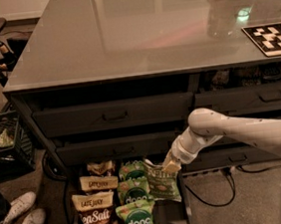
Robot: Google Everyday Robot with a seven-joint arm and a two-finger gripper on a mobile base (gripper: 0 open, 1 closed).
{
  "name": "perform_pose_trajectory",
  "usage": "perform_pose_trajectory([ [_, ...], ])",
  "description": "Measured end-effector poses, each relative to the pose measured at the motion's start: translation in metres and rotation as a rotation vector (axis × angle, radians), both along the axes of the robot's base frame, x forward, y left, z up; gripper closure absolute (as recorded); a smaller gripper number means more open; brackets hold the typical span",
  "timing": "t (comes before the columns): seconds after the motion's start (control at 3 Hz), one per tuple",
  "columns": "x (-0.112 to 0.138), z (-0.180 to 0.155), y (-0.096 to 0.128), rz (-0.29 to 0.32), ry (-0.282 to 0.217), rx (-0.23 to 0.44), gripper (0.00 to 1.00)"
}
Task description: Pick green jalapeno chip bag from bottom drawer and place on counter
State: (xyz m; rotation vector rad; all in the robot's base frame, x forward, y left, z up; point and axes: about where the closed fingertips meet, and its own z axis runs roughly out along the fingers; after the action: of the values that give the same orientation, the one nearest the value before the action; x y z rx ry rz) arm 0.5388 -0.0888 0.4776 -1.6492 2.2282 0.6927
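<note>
The green jalapeno chip bag (163,184) stands tilted at the right side of the open bottom drawer (187,210), its top corner between the gripper's fingers. My gripper (170,167) reaches down from the right, at the end of the white arm (222,128), and is shut on the bag's upper edge. The bag's lower part hangs just above the drawer floor. The glossy grey counter (137,34) spreads above the drawer cabinet.
Green "dang" bags (137,219) and brown-and-cream bags (96,220) fill the drawer's left and middle. Closed handled drawers (115,115) sit above. A black-and-white tag board (272,38) lies on the counter's right. A crate (3,143) and white shoes (19,217) are at left.
</note>
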Motion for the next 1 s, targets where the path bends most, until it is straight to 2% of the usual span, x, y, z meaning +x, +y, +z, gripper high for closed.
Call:
perform_pose_trajectory([
  [0.33,-0.015,0.045,0.006,0.0,-0.048,-0.029,1.0],
  [1.0,-0.013,0.068,0.006,0.009,-0.078,-0.039,1.0],
])
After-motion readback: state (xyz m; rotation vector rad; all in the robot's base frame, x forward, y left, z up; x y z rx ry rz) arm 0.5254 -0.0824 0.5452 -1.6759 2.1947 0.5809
